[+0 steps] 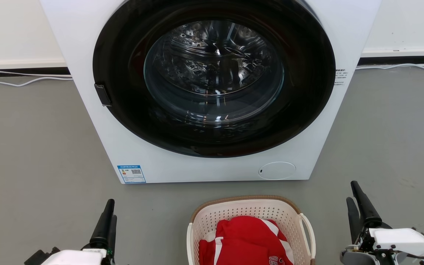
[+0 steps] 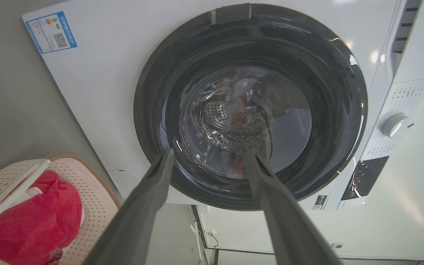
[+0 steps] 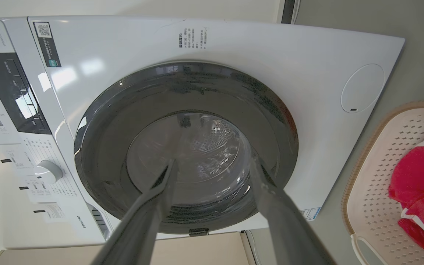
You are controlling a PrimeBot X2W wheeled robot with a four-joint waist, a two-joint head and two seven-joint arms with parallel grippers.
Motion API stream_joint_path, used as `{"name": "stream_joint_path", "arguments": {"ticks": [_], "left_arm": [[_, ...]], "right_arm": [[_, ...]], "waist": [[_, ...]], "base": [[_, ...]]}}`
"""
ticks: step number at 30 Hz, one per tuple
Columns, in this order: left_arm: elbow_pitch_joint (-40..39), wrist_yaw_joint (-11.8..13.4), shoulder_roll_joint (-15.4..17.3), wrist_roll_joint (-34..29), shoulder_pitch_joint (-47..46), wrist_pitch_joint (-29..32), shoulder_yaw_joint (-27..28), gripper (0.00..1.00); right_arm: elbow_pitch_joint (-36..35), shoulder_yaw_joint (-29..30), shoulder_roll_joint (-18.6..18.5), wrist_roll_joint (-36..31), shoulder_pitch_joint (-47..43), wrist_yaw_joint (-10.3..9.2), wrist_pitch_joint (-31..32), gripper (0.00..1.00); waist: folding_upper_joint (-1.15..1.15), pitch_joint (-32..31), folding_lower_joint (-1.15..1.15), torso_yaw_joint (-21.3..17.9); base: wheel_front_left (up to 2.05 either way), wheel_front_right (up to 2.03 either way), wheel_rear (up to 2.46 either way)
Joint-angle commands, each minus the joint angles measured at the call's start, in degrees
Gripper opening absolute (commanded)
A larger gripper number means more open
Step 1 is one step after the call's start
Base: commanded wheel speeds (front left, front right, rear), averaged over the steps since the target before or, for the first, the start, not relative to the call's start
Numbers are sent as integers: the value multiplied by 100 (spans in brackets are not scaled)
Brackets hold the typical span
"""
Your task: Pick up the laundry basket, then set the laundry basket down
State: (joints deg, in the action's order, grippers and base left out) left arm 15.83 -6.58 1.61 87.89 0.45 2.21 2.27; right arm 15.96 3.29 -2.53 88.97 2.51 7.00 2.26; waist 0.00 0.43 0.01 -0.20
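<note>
Between claws (image 1: 112,209) (image 1: 352,192), seemingly apart: laundry basket (image 1: 234,211)

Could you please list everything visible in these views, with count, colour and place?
White front-loading washing machine with dark round glass door: one, white and black, on the floor ahead.
Cream-white perforated plastic laundry basket with brown rim: one, on the floor before the washer.
Red-and-white fabric garment: one, inside the basket.
Blue paper label sticker: one, washer's lower-left front.
Round white plastic cover: one, washer's lower-right front.
White round control dial: one, on the washer.
Thin white cables: at least two, along the wall's foot.
Dark two-fingered left gripper: one, black, lower left, open, empty.
Dark two-fingered right gripper: one, black, lower right, open, empty.
</note>
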Motion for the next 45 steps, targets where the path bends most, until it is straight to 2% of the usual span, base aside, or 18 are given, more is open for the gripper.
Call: {"name": "stream_joint_path", "arguments": {"ticks": [1,39,45], "left_arm": [[-205,-31,34,-159,-293,-77,-2,100],[-738,-53,71,-3561,-417,-732,-322,100],[-770,58,76,-4083,-428,-833,-365,100]], "right_arm": [[-205,-66,-66,-133,260,14,-80,100],[-792,-589,-185,-3391,416,28,-736,100],[-841,-571,-151,-3955,416,30,-837,100]], "waist": [[0,1,-1,-1],[0,120,-1,-31],[0,115,-1,-34]], "base": [[0,0,0],[0,0,0],[0,0,0]]}}
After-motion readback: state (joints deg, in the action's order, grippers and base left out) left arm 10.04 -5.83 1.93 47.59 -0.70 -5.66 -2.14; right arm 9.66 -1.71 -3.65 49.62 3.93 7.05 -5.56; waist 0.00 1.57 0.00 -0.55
